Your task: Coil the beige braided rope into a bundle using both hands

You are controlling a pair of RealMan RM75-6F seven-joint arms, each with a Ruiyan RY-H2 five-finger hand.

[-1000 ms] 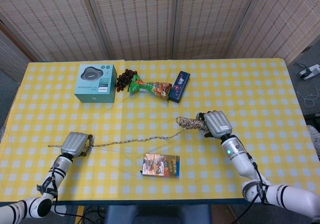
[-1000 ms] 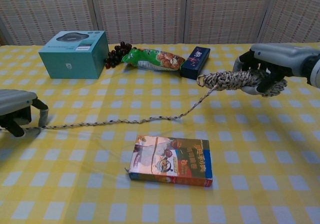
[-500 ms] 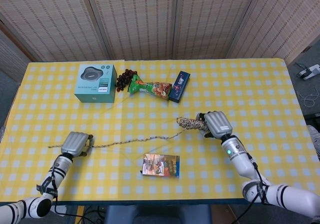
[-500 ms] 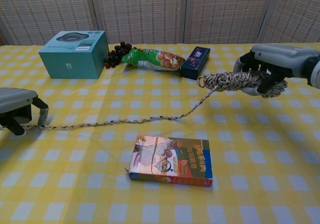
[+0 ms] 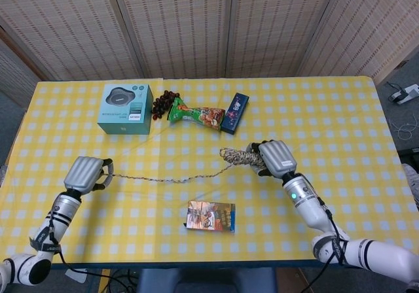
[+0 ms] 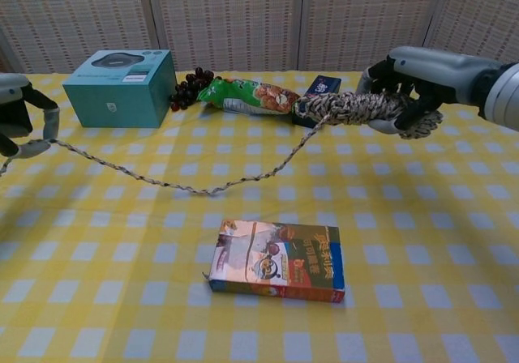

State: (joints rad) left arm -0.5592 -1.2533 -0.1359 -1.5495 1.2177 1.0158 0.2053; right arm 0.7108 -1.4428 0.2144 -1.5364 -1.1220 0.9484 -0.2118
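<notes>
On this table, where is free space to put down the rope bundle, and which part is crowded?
Free: the near right cloth, right of the snack box and below the right robot hand; also the far right corner beyond the dark blue packet. Crowded: the far left row, teal box, grapes, green bag. The rope sags across the middle.

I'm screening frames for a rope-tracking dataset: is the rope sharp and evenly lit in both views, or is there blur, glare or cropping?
Head view: even, soft light, weak shadows; the beige braided rope is thin but sharp. Chest view: the rope is crisp, faint glare on the glossy snack box, the left hand is cut by the frame edge, the right hand shows whole.
</notes>
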